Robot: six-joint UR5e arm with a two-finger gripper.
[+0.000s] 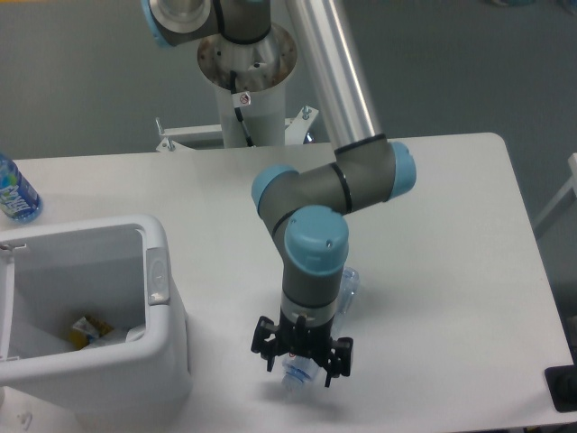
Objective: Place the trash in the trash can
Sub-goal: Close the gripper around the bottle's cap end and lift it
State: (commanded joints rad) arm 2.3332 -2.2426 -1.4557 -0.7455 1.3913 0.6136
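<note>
The trash can (167, 298) is a large white bin at the front left, with a grey oval recess on its right side. A clear crushed bottle (350, 284) lies on the table right of it, mostly hidden under my wrist; its cap end (296, 375) shows below the gripper. My gripper (301, 368) points down at a slight tilt over that end. Its jaws stand on either side of the bottle and look open. Small yellowish and white scraps (90, 330) lie inside the bin; I cannot tell whether the white wrapper is among them.
A bottle with a blue label (14, 191) stands at the table's far left edge, behind the bin. The robot's base column (248, 81) rises behind the table. A dark object (563, 388) sits at the front right corner.
</note>
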